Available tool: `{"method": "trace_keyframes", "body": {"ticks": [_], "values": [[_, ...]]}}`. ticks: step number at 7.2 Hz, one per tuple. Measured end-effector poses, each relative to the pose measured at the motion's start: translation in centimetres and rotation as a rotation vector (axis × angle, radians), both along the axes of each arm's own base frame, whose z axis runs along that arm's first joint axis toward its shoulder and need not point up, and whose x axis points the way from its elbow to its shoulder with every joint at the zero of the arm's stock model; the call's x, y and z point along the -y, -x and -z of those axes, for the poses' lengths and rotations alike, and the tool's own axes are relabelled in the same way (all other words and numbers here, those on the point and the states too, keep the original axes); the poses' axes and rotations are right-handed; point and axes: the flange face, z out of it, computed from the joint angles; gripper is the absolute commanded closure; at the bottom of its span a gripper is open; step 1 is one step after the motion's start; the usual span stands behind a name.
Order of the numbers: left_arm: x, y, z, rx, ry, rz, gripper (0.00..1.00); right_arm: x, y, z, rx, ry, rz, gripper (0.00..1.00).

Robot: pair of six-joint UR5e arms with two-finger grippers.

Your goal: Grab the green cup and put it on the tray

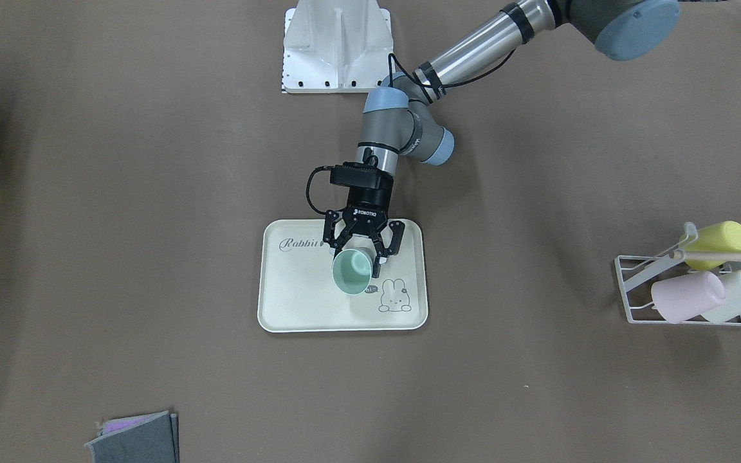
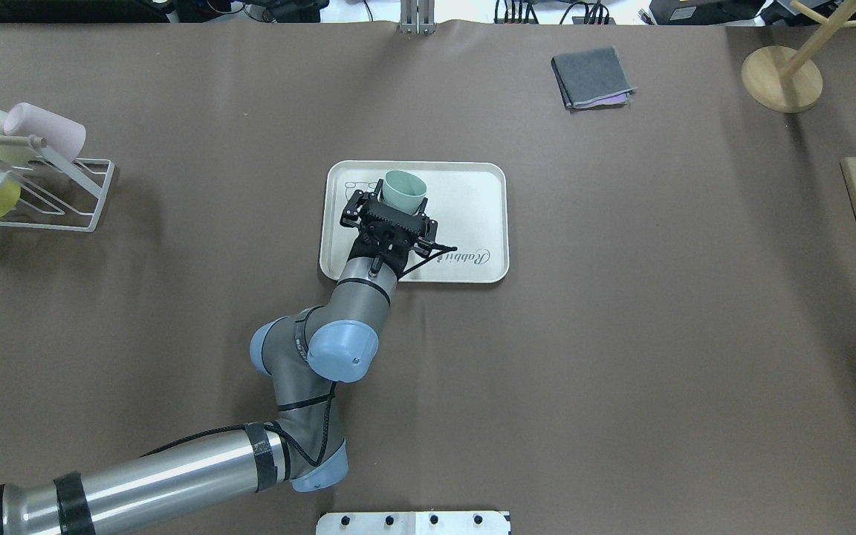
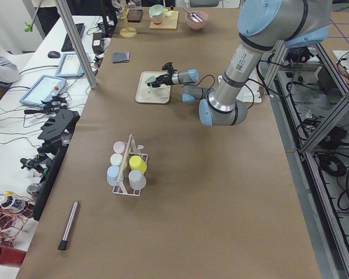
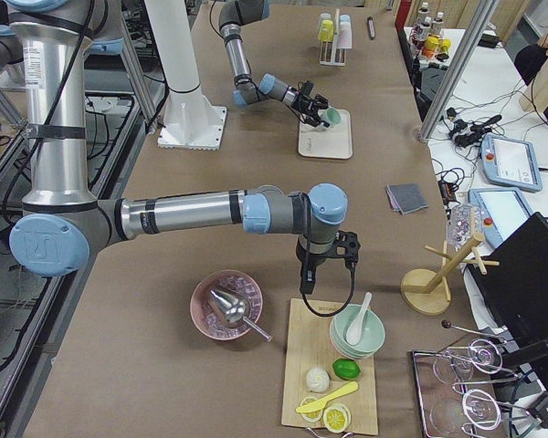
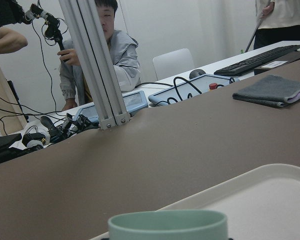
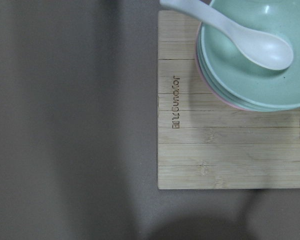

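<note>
The left claw [image 1: 359,251] reaches out from the near side over the tray [image 1: 300,302] and is opening around the green cup [image 1: 352,272] high on its wall, one finger on each side. The green cup is over the tray's middle, a little left of centre. It appears tipped, mouth leaning to the far side; whether its base touches the tray cannot be told. Judged hazard: if the fingers part further while the green cup is tipped or clear of the surface, it may land on its base edge, topple toward the far rim and roll. The low rim would do little to keep it off the worktop [image 2: 621,334]. A descent carried too far could instead skid the tray. On withdrawal, a dragging finger could overturn the green cup. At the right end the right claw [image 4: 333,255] hovers above a board [image 6: 215,150] bearing bowls [image 6: 250,65], well apart from the tray; it is spread wide. Farther off lies a folded cloth [image 2: 591,76].
</note>
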Motion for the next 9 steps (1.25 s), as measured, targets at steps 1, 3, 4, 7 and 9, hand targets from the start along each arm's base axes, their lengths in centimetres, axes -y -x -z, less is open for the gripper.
{"method": "trace_keyframes", "body": {"ticks": [1, 3, 4, 7, 9], "values": [[-0.01, 0.02, 0.04, -0.001, 0.0, 0.0, 0.22, 0.0, 0.0, 0.03, 0.0, 0.0, 0.0, 0.0], [-0.03, 0.02, 0.06, -0.001, -0.001, 0.001, 0.21, -0.04, -0.02, 0.0, -0.001, 0.001, -0.001, 0.0], [-0.03, 0.03, 0.04, -0.001, -0.001, 0.001, 0.18, -0.05, -0.05, -0.01, -0.001, 0.001, -0.002, 0.0], [-0.09, 0.0, -0.02, 0.001, 0.0, -0.001, 0.17, -0.03, -0.07, 0.0, -0.003, 0.0, -0.002, 0.0], [-0.11, 0.0, -0.04, 0.002, 0.0, -0.001, 0.17, 0.0, -0.08, 0.02, -0.005, 0.0, -0.003, 0.0]]}}
